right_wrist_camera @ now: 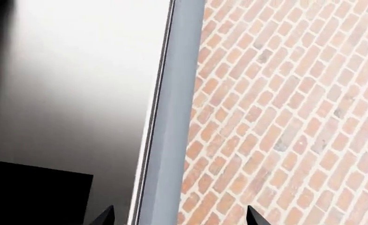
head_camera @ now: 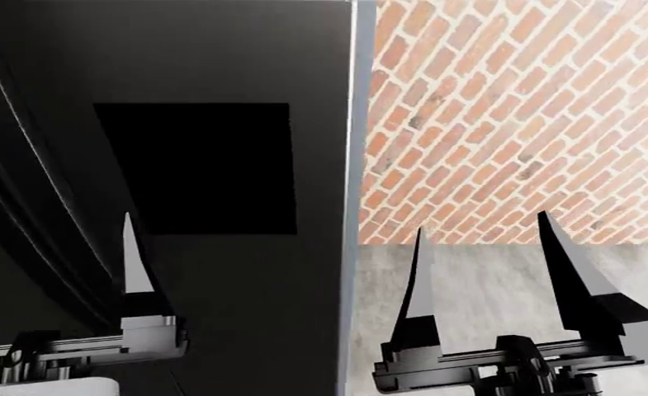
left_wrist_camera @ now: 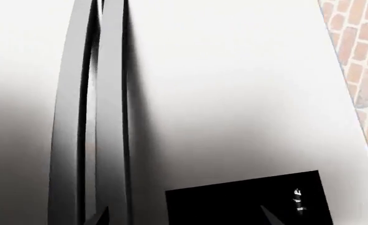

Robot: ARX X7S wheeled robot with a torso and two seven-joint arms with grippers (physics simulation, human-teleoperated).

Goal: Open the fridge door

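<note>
The right gripper is being held wide open, empty, before the brick wall. The left gripper is being held wide open too. The fridge door is being cropped at the edge, beside the twin handles.

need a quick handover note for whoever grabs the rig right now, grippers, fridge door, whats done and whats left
Left gripper: open; nothing seen in it. It is near the two bar handles.
Right gripper: open, empty, in front of the brick wall, off the fridge.
Fridge door: appears shut beside the display door; handle not gripped.
Done: approach only.
Left: grip the plain door's handle, pull it open.
</note>
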